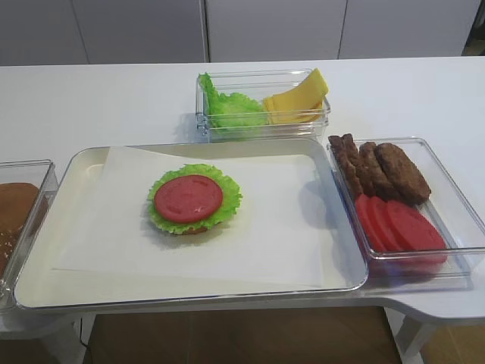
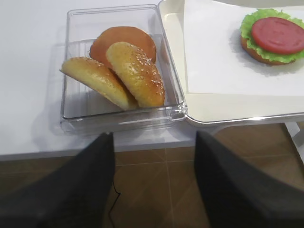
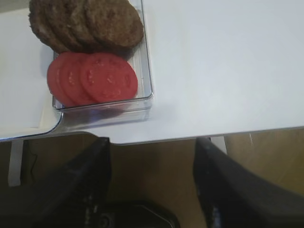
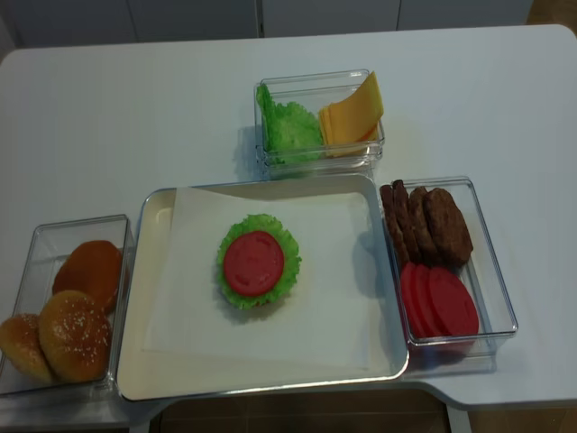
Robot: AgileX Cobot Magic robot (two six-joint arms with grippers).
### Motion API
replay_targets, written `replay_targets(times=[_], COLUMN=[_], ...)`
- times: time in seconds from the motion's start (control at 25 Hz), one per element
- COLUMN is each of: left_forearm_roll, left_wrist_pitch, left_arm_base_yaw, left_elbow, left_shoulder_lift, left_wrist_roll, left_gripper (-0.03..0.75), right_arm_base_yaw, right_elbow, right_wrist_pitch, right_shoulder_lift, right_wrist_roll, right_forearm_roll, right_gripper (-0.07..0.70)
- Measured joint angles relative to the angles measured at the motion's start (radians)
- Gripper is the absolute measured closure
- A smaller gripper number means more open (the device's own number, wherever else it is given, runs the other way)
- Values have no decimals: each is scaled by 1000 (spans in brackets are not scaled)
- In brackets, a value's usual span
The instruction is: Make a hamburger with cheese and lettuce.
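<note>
On the tray [image 4: 158, 298], left of centre, the hamburger [image 4: 257, 271] lies flat: frilly lettuce [image 4: 285, 271], smooth tomato disc [image 4: 253, 262]. Behind the tray, glossy cheese [image 4: 350, 113] squares lean upright. Left tool [image 2: 154, 183] and right tool [image 3: 152, 183] both gape partway, holding nothing.

Clear bin [image 3: 145, 71] at 11 o'clock: patties [image 3: 85, 21] above tomato slices [image 3: 92, 78]. Right gripper [image 3: 152, 183] at 6 o'clock, jaws apart, off table edge.

Each pincer, left [image 2: 154, 190] and right [image 3: 152, 190], shows two broad, dark, matte fingers, blurred, along the frame's bottom.

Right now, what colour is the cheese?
Pale yellow; the cheese shows best in the realsense high view.
</note>
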State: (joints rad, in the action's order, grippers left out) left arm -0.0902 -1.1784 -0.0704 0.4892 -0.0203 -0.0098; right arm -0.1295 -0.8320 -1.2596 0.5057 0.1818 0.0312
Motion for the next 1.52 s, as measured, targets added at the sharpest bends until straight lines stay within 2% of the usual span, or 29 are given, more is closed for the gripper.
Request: replay_targets(times=[0.36,0.6,0.8,0.92,1.0,1.08,1.52], left_forearm_roll=[0,0,0,0,0,0,0], left_wrist_pitch=[0,0,0,0,0,0,0], left_arm_base_yaw=[0,0,0,0,0,0,0], left_elbow=[0,0,0,0,0,0,0], left_shoulder_lift=[0,0,0,0,0,0,0], left_wrist_roll=[0,0,0,0,0,0,0], left_gripper=[313,313,313,313,313,313,313], right_arm_base_yaw=[0,0,0,0,0,0,0], right_elbow=[61,138,208,237,261,290,350], right_wrist_pitch=[-17,-23,-25,38,78,93,128], right_shoulder_lift=[-359,-518,-527,-527,-527,-527,-527], right_wrist_roll=[0,-11,-120,-171,-182,-182,-182], right_forearm_roll=[29,29,32,32,32,32,19], right_gripper=[216,216,216,216,215,211,175])
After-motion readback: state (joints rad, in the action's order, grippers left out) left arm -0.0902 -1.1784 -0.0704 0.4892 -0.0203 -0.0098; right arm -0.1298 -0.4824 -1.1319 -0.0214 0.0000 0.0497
